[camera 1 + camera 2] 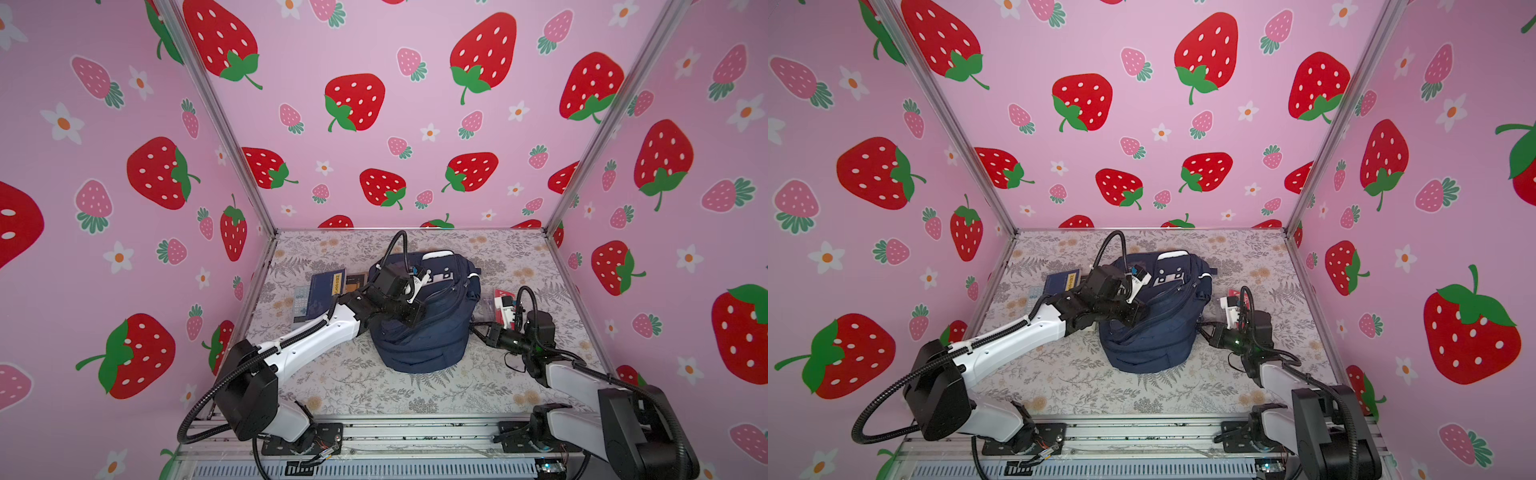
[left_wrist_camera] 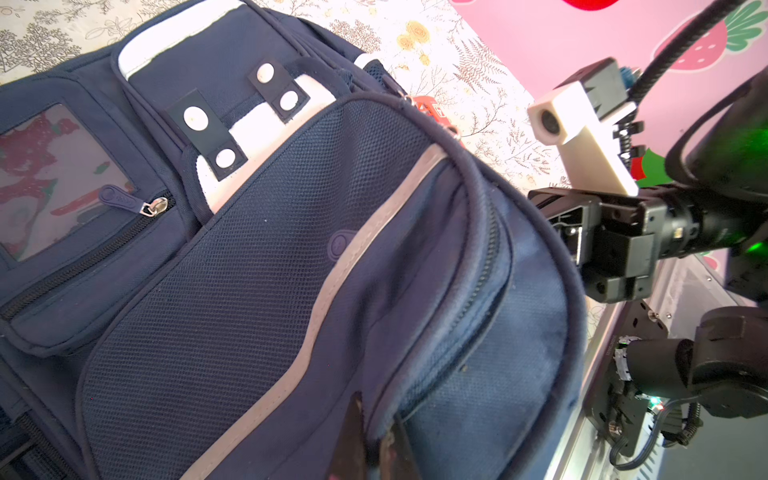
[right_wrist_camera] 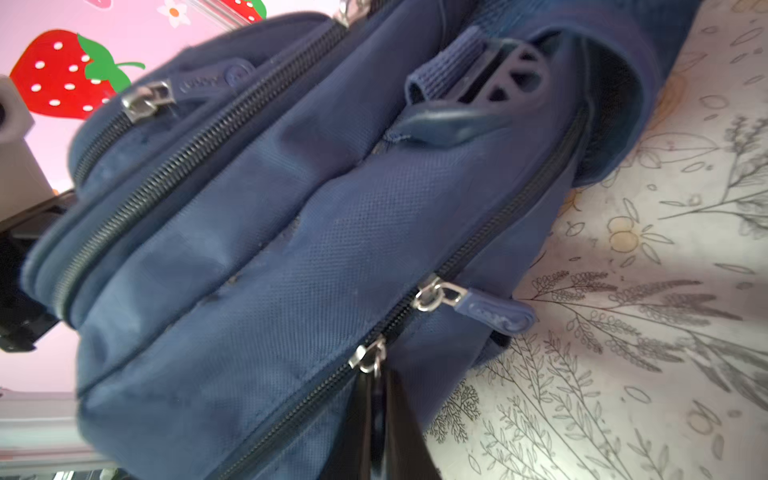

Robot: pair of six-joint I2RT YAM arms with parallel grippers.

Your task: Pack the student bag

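I see the student bag (image 1: pixel 424 336) in the middle of the table (image 1: pixel 353 386). My left gripper (image 2: pixel 372 448) is pinched tight on its front fabric. The right gripper (image 3: pixel 380 419) is clamped on a zip pull (image 3: pixel 368 357) (tab hidden between fingers).

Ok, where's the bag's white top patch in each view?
Top view: white top patch at the student bag's far end.
Top view: same spot.
Left wrist: beyond the black snap tabs, at.
Right wrist: not in it.
Shared landmark: the student bag.
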